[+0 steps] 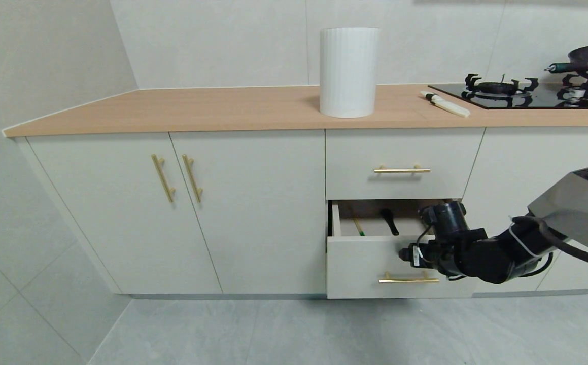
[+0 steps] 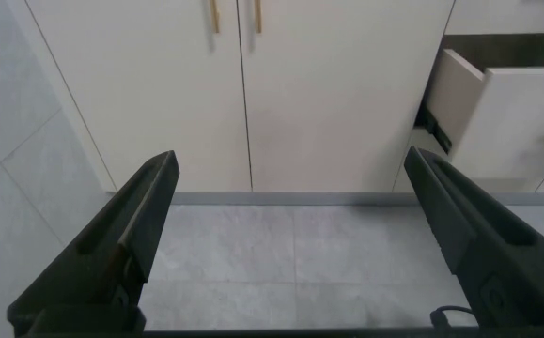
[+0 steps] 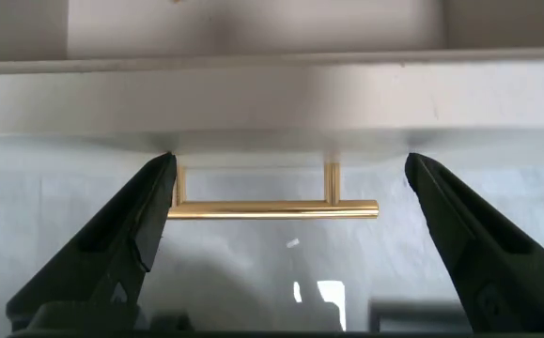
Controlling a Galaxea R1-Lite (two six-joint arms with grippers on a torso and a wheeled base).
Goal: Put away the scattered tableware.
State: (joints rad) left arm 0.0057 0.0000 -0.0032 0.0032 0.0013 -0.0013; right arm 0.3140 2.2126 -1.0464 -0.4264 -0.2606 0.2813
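Wooden counter [image 1: 197, 109]: a knife [image 1: 445, 104] lies by the hob [image 1: 527, 99], and utensils [image 1: 389, 221] sit in the open drawer [image 1: 359, 263]. Right gripper [image 3: 288, 169] is spread wide before its gold handle [image 3: 272, 208]; left gripper [image 2: 290, 160] is spread above the floor [image 2: 281, 268].

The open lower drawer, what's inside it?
Inside the pale open lower drawer lie a black utensil handle and a thin greenish stick. Its front panel and the black right arm cover the rest, so anything else is hidden.
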